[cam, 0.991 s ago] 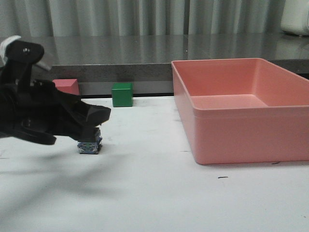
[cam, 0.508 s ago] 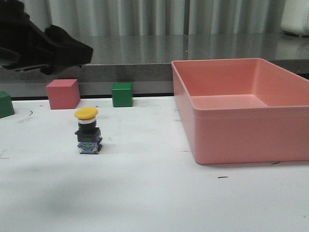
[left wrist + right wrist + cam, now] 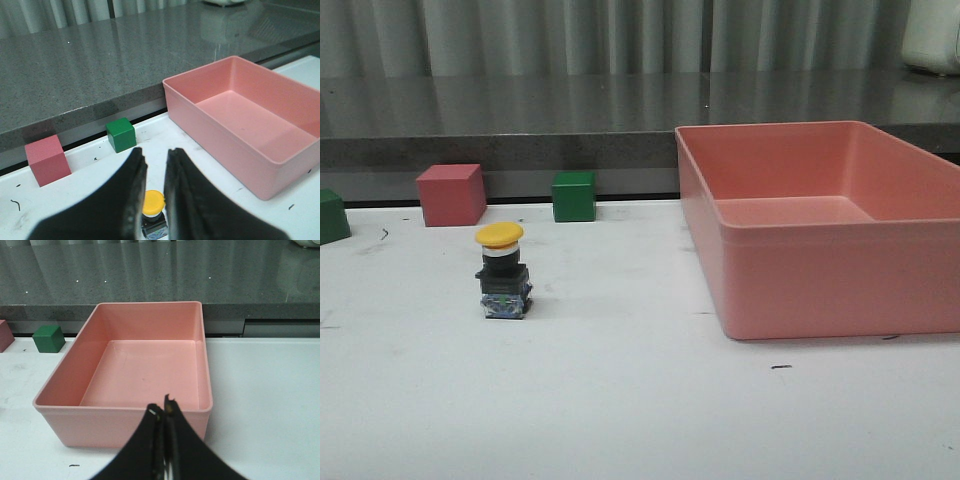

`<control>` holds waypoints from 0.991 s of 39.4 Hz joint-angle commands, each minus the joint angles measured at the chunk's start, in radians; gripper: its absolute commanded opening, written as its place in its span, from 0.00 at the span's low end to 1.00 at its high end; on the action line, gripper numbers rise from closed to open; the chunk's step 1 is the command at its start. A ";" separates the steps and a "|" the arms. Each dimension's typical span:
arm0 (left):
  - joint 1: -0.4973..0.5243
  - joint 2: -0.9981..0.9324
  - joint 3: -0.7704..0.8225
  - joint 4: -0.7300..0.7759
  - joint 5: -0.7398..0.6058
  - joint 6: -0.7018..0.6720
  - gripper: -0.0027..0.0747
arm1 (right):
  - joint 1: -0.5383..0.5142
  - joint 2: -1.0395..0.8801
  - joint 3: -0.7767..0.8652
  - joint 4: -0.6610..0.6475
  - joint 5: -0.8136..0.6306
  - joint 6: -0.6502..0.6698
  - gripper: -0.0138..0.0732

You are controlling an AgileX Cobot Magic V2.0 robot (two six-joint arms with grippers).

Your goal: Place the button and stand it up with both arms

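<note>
- Front view shows the button (image 3: 502, 272) standing up on the white tabletop (image 3: 640, 410), in the left middle of the frame, with its yellow cap on top.
- No arm shows in this view. Nothing touches the button.
- A red cube (image 3: 451, 194) and a green cube (image 3: 573, 196) sit behind it, near the back edge. Another green block (image 3: 332, 216) peeks in at the far left.
- A big pink bin (image 3: 820, 230) fills the right side, well apart from the button. It has nothing in it.
- In the left wrist view, the left claw (image 3: 154, 161) hangs above the button, with a small gap between its two fingers. It grips nothing.
- In the right wrist view, the right claw (image 3: 163, 411) is pressed closed with nothing in it, over the near wall of the pink bin.
- The job looks about done, since the button stands by itself.
- The button is tall on a small base, so I think a little bump could tip it. If the left claw drops or swings low, it could knock the cap and roll the button over.
</note>
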 commanded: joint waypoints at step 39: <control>-0.007 -0.149 -0.025 -0.083 0.030 -0.007 0.01 | -0.005 0.006 -0.023 -0.013 -0.088 -0.008 0.08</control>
